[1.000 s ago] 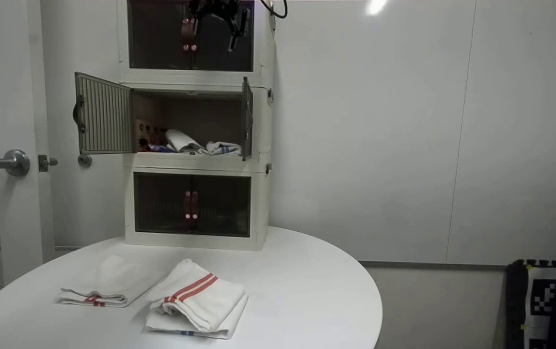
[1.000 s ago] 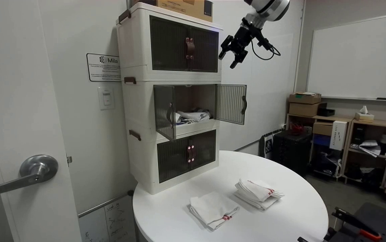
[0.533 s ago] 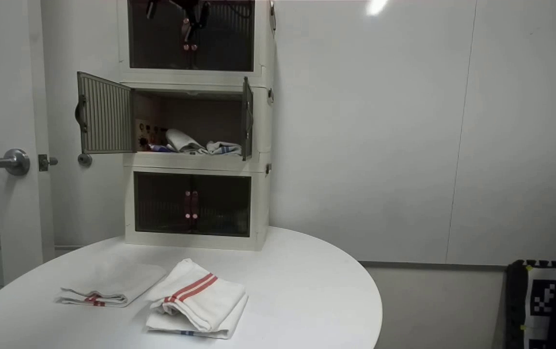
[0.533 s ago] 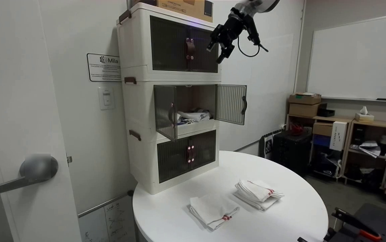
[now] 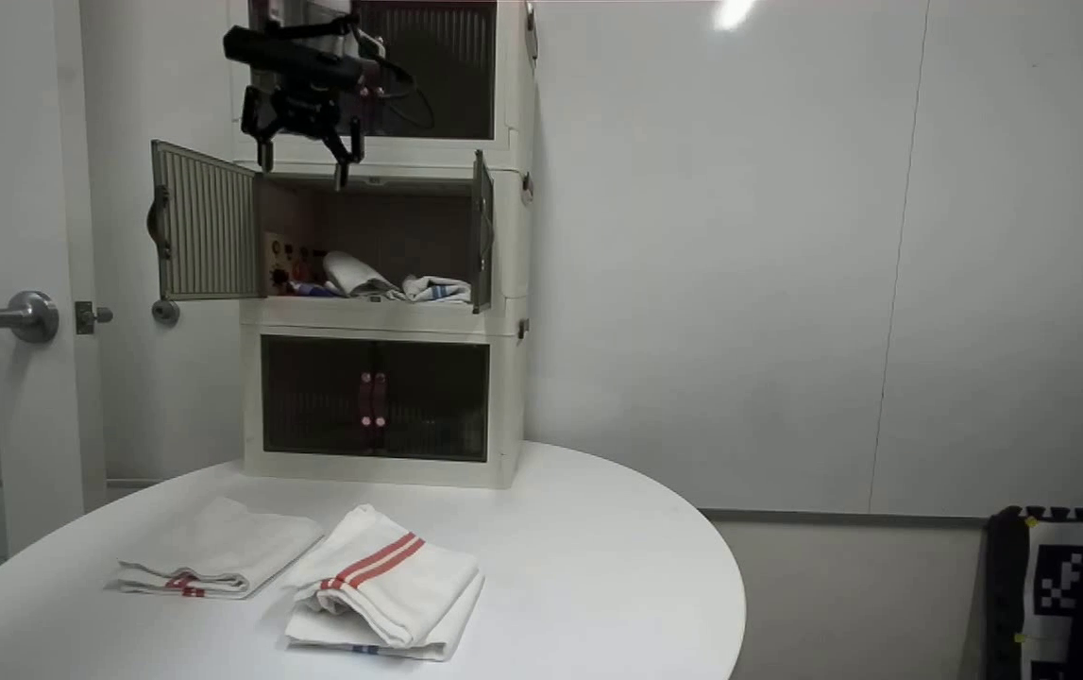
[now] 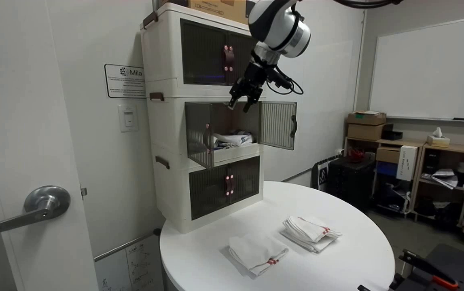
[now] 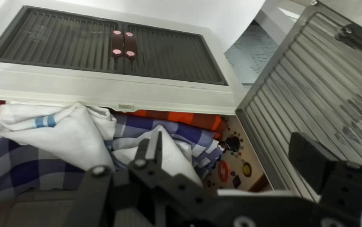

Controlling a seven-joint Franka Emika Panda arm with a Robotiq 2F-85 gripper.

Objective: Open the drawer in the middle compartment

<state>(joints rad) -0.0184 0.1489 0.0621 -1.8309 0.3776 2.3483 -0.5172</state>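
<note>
The middle compartment [image 5: 371,316] of the white stack stands with both of its ribbed, dark see-through door panels swung open. The drawer panels show in both exterior views, as a panel [image 5: 209,222] with a dark handle and a panel [image 5: 482,231] seen nearly edge-on, and again as near panel [image 6: 199,135] and far panel [image 6: 278,125]. One panel [image 7: 326,78] fills the right of the wrist view. My gripper [image 5: 303,165] is open and empty, fingers down, in front of the compartment's upper edge. It also shows in an exterior view [image 6: 239,107] and the wrist view [image 7: 228,151].
White cloths [image 7: 70,132], blue-checked and orange cloths and a marked tan panel [image 7: 240,157] lie inside the compartment. The top unit [image 6: 203,52] and bottom unit [image 6: 209,192] are closed. Folded white cloths [image 5: 390,576] [image 5: 220,548] lie on the round table [image 5: 617,567].
My gripper has come down and across from in front of the top unit to the middle compartment's upper edge, still open. Both panels stay open; the cloths on the table have not moved.
</note>
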